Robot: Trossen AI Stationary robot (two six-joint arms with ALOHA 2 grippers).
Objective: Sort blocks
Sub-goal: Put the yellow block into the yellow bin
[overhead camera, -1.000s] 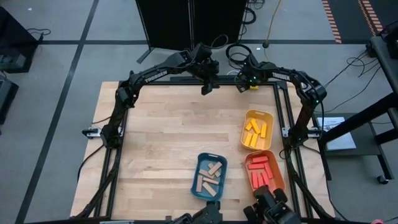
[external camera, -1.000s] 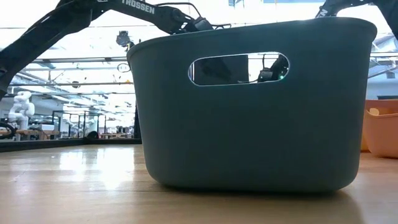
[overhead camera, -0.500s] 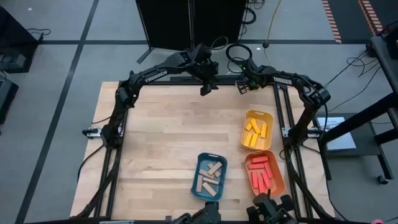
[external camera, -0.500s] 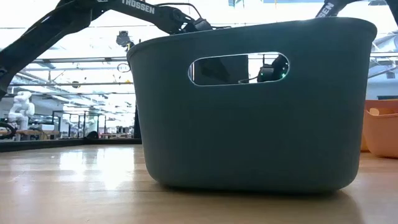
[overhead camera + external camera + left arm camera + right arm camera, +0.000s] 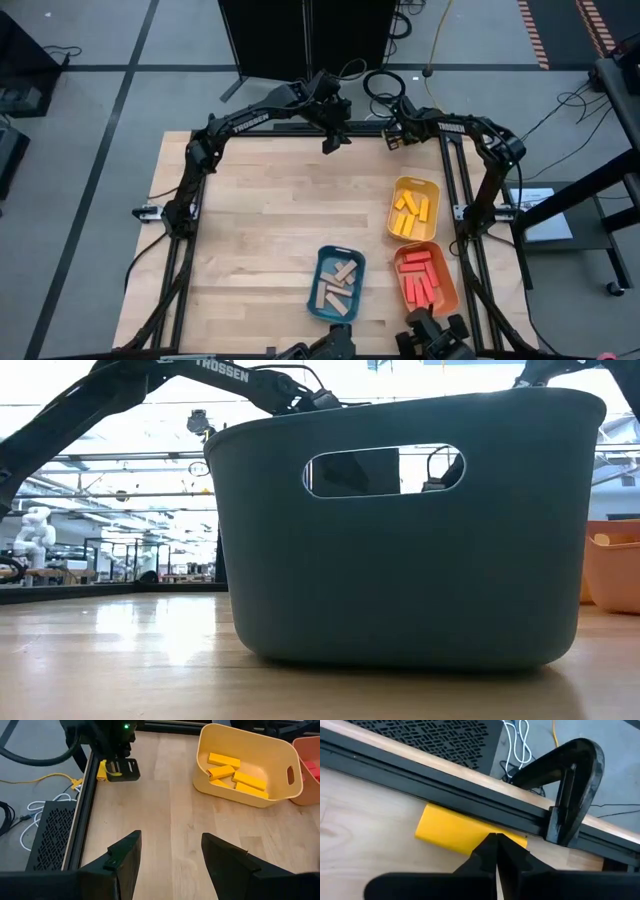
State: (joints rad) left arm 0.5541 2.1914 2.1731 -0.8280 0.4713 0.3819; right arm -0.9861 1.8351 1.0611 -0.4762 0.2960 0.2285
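Note:
A lone yellow block (image 5: 455, 831) lies flat at the table's far edge, its long side against the black rail (image 5: 420, 775). My right gripper (image 5: 495, 840) is shut, with its tips over the block's near side. In the left wrist view the right gripper (image 5: 120, 769) hides most of that block (image 5: 102, 770). My left gripper (image 5: 170, 852) hangs open above the far middle of the table (image 5: 333, 140), with nothing between its fingers. More yellow blocks (image 5: 412, 208) lie in the yellow tray (image 5: 396, 205). My right gripper's shut fingertips (image 5: 492, 845) come from above and stand over the yellow block's near long side (image 5: 470, 845), toward one of its ends. Nothing is between the fingers. I cannot tell whether they touch the block, which lies flat on the table.
The blue tray (image 5: 320, 270) with tan blocks (image 5: 338, 285) stands near the front edge and fills the low view (image 5: 400, 560). The orange tray (image 5: 450, 285) with red blocks (image 5: 420, 278) sits at the front right. A black clamp (image 5: 572, 790) grips the far edge.
My right gripper has shifted a little toward the table's right along the far edge and has turned about its wrist. The yellow block that showed beside it a second ago in the high view is now covered by it.

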